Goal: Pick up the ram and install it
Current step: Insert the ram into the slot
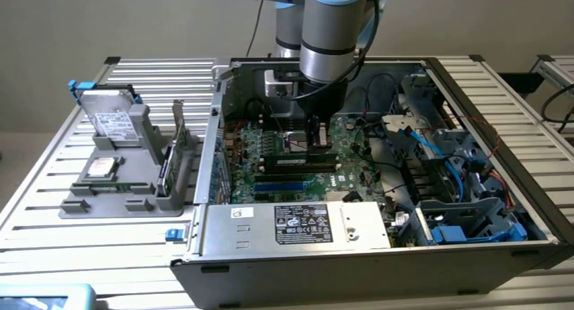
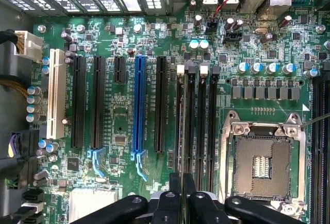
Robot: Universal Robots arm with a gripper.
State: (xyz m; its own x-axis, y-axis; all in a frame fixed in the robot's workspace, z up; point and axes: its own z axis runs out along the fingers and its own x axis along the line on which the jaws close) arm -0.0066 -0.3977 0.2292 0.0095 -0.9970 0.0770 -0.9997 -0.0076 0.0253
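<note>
Exterior view: high, beyond the power supply (image 1: 287, 222) edge of the motherboard (image 1: 287, 152), tilted down, mid-range. Wrist view: close over the motherboard, facing straight down past the gripper (image 2: 182, 195). Shared: probably the black memory slots (image 2: 201, 121).

Nothing legible but "DELL" on the mobo. PSU label (image 1: 303, 224): print + cert marks, too small to read. Mobo (image 2: 124, 126) silkscreen by slots: unreadable. HDD sticker (image 1: 111, 120): same.

Slatted metal table (image 1: 40, 222) with open computer case (image 1: 269, 276), grey parts holder (image 1: 117, 204)
</note>
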